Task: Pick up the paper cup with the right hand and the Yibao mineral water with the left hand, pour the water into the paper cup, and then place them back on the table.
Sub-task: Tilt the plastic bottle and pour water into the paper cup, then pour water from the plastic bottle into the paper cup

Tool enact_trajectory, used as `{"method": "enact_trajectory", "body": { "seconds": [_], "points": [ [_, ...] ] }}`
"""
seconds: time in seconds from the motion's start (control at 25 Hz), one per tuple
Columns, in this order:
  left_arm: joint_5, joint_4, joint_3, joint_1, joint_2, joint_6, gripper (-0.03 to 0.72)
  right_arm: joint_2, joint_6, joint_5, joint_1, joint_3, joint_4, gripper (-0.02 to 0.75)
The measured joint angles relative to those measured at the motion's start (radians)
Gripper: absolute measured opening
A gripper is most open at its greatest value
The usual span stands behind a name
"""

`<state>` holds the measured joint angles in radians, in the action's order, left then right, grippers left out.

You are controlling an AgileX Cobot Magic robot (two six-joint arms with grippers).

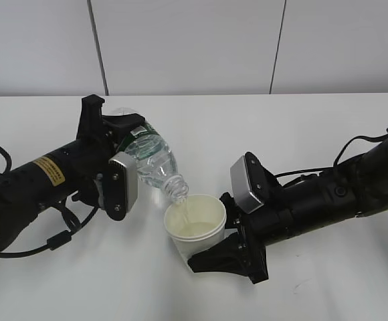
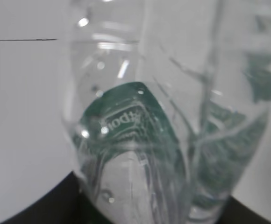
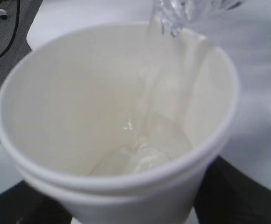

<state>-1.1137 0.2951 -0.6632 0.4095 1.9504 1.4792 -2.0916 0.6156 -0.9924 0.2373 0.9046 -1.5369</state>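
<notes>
Mid-pour: my left pincer (image 1: 117, 144) clamped on tilted Yibao mineral water (image 1: 152, 160), mouth over paper cup (image 1: 195, 224) clamped in right pincer (image 1: 224, 251) above counter (image 1: 314, 120); next, probably tilt bottle upright.

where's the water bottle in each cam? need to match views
Exterior view: Yibao mineral water left of centre, tilted, mouth down-right over the paper cup, held by the left hand.
Left wrist view: bottle fills the frame close up, green label in the middle.
Right wrist view: only its mouth at the top edge, water running into the cup.
Shared landmark: the white table, seen in all three.
</notes>
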Motion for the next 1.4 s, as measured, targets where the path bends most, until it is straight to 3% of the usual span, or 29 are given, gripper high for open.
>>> {"method": "enact_trajectory", "body": {
  "seconds": [0.64, 1.0, 1.4],
  "points": [
    [0.000, 0.008, 0.000, 0.000, 0.000, 0.001, 0.323, -0.014, 0.000, 0.020, 0.000, 0.009, 0.026, 0.524],
    [-0.001, 0.008, 0.000, 0.000, 0.000, 0.001, 0.323, -0.015, 0.000, 0.074, 0.080, 0.037, 0.033, 0.524],
    [-0.001, 0.009, 0.000, 0.000, 0.000, 0.001, 0.323, -0.015, 0.000, 0.118, 0.084, 0.037, 0.053, 0.524]
  ]
}}
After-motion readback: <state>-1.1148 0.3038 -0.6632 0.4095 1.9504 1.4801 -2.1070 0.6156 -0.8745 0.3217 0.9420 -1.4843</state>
